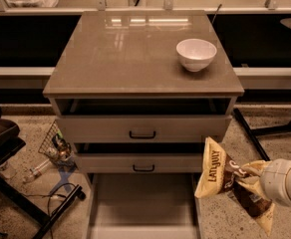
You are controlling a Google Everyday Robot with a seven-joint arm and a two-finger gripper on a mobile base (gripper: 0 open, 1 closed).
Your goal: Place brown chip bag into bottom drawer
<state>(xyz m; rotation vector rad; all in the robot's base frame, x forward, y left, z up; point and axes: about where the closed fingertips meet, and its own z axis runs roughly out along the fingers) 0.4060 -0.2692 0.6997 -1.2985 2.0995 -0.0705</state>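
Carrying the brown chip bag [219,177] at the lower right of the frame, the claw [248,172] is pinching its middle, just right of the pulled-out bottom drawer [140,205], whose floor is showing bare. Next, I judge, the bag needs shifting left over that tray and releasing. A white bowl [196,54], seemingly empty, is sitting on the worktop [120,54].
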